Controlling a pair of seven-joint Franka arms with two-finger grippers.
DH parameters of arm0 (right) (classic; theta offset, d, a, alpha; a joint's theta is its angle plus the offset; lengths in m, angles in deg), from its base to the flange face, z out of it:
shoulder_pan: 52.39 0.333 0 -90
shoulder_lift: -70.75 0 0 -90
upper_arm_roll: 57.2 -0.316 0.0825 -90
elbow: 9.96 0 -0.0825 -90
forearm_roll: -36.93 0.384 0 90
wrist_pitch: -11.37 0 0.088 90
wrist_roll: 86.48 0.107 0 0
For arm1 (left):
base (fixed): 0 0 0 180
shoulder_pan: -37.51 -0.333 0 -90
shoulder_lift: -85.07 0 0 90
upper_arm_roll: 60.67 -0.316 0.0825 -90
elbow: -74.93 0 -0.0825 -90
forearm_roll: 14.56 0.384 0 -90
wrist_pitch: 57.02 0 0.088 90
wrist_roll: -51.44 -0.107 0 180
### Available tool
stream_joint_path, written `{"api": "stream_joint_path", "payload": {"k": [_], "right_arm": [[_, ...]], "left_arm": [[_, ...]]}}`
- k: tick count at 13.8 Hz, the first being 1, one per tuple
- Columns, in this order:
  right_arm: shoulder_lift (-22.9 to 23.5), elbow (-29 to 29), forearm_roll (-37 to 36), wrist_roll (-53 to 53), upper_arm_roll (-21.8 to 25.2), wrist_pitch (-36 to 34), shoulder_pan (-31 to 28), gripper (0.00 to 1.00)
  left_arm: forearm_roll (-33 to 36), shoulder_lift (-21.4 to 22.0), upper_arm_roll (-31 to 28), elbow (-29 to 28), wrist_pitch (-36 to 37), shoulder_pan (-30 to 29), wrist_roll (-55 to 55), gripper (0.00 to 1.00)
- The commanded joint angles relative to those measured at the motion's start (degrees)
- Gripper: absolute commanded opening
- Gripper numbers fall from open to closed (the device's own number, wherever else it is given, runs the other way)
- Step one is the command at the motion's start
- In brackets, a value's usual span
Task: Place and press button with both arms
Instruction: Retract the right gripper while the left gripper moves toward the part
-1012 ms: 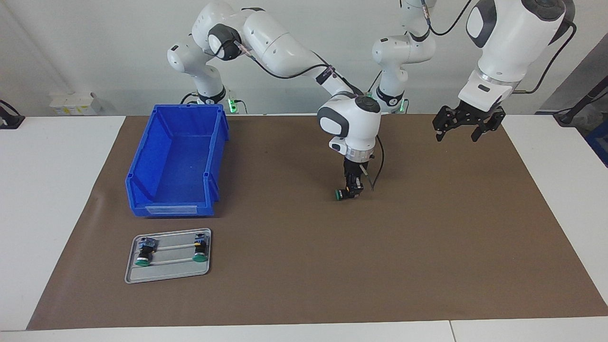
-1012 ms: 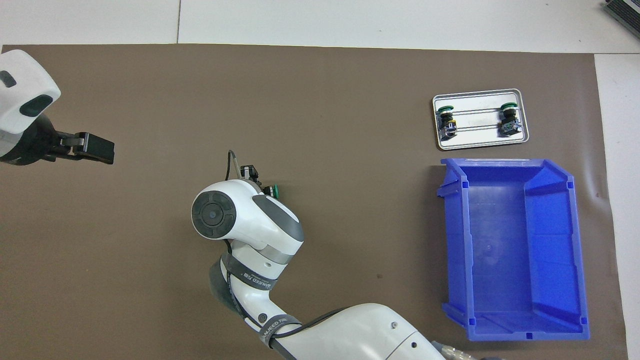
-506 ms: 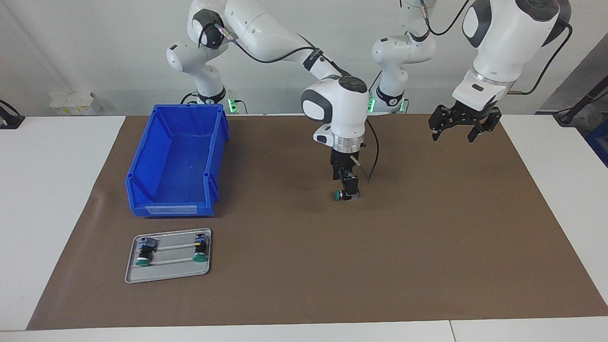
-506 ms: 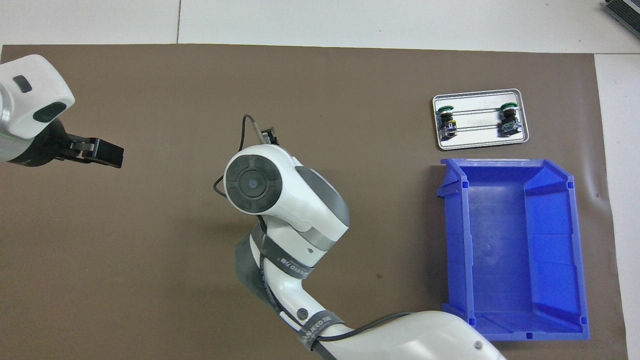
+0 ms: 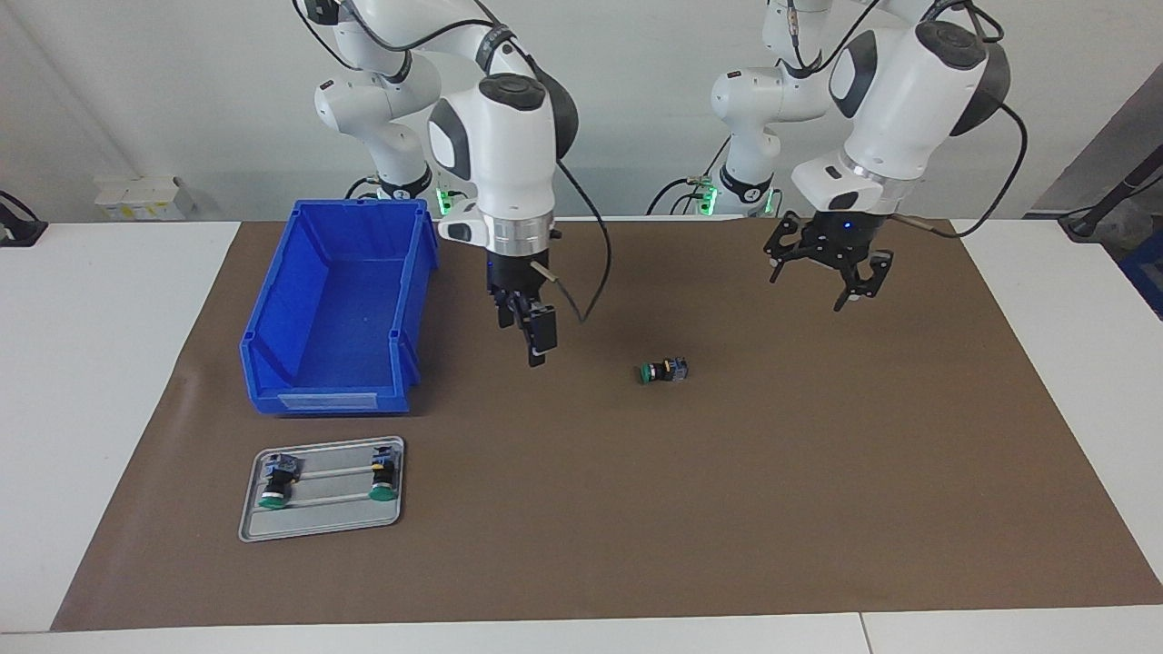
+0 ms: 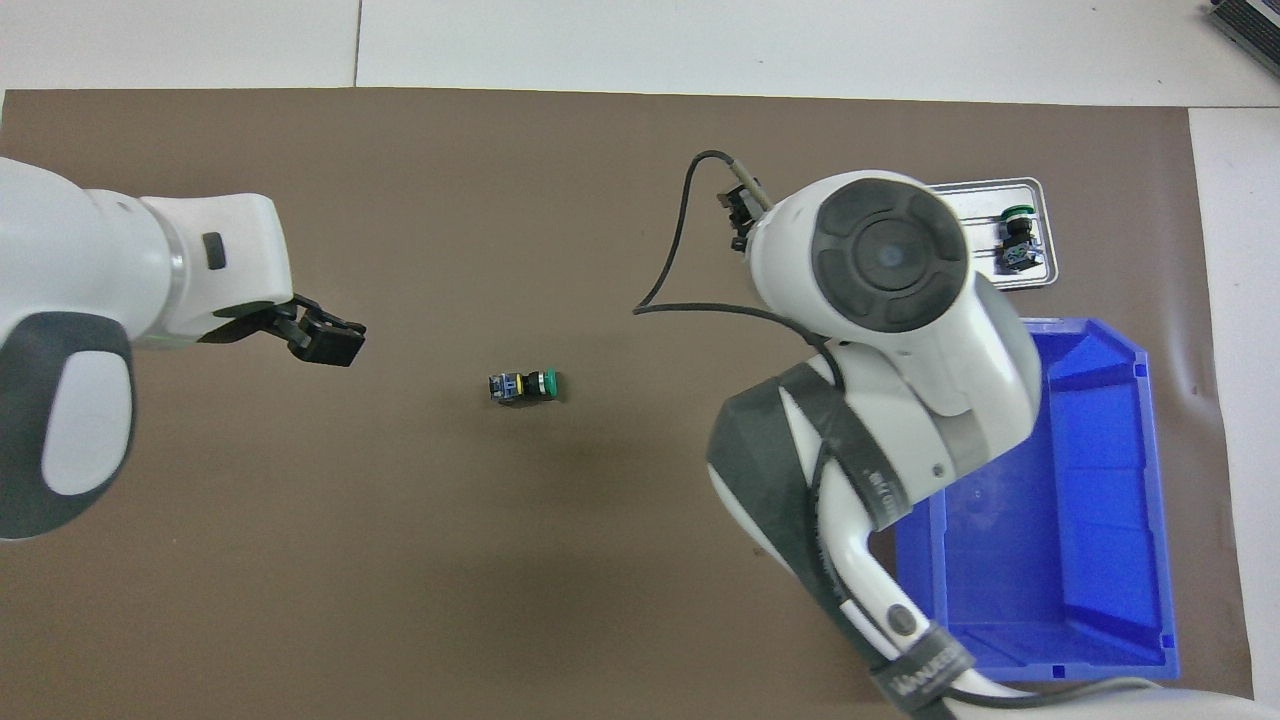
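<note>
The button (image 5: pixel 661 371) (image 6: pixel 524 385) lies on its side on the brown mat, mid-table, with its green cap pointing toward the right arm's end. Nothing touches it. My right gripper (image 5: pixel 531 338) hangs open and empty above the mat, between the blue bin and the button. In the overhead view its own wrist covers most of it. My left gripper (image 5: pixel 820 283) (image 6: pixel 325 340) is open and empty, raised over the mat toward the left arm's end of the button.
A blue bin (image 5: pixel 273 363) (image 6: pixel 1150 500) stands empty at the right arm's end. Farther from the robots than the bin, a metal tray (image 5: pixel 323 522) (image 6: pixel 1045 230) holds two green-capped switches (image 5: pixel 273 481) (image 5: pixel 382 477).
My right gripper opened, left the button on the mat, rose and swung toward the bin. My left gripper came in over the mat toward the button.
</note>
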Motion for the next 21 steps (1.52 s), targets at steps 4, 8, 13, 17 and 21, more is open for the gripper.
{"api": "stream_joint_path", "payload": {"k": [4,8,13,17,21], "right_arm": [[-7.86,-2.57,2.27,-30.54,-0.85,-5.78,-12.54,1.00],[-10.94,-2.22,2.27,-43.56,-0.76,-10.70,-17.11,1.00],[-14.28,-1.52,6.65,-57.95,0.03,-13.68,-22.37,1.00],[-15.87,-0.29,7.20,-70.38,-0.15,-23.69,-25.74,1.00],[-13.50,1.30,6.58,-71.52,-0.24,-26.26,-25.56,1.00]], "left_arm": [[-0.80,-1.56,-0.81,-9.93,-12.16,8.87,-14.09,0.99],[-0.80,-4.11,-0.90,-14.07,-20.94,10.11,-22.27,0.97],[-0.80,-10.61,-0.99,-14.69,-28.77,12.22,-22.82,0.94],[-0.80,-13.43,-1.16,-13.99,-29.32,13.89,-21.68,0.90],[-0.71,-15.46,-1.25,-13.90,-29.40,14.77,-21.24,0.90]]}}
